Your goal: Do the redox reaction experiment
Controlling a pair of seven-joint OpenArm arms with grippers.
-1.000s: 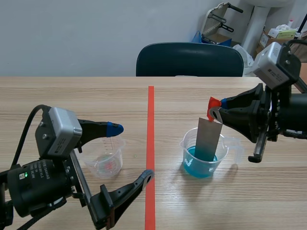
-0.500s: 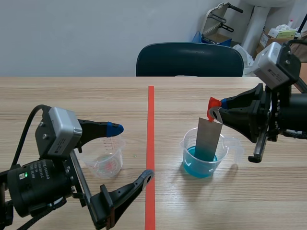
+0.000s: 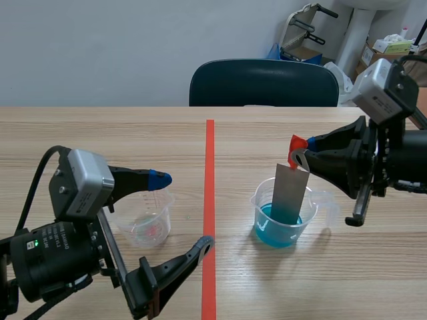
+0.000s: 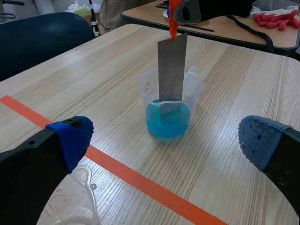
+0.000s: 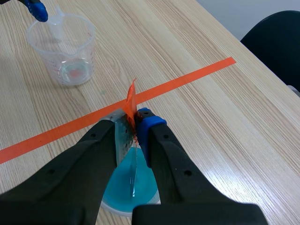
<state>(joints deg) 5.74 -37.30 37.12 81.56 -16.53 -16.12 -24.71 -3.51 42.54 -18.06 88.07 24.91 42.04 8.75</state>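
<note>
Right claw [image 3: 301, 152], clenched on the metal strip [image 3: 290, 193], should hold it upright, end immersed in the blue solution [image 3: 277, 235] beneath, clear of the beaker [image 3: 261, 212] wall; left claw [image 3: 185, 211] released.

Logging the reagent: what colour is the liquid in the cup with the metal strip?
The liquid is bright blue, clearest in the left wrist view.

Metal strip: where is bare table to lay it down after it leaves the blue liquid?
Bare wood lies between the orange tape line and the beaker of blue liquid, and beyond that beaker toward the chair. Crowded: the right gripper holds the metal strip in the beaker; the open left gripper hangs by the clear measuring cup.
</note>
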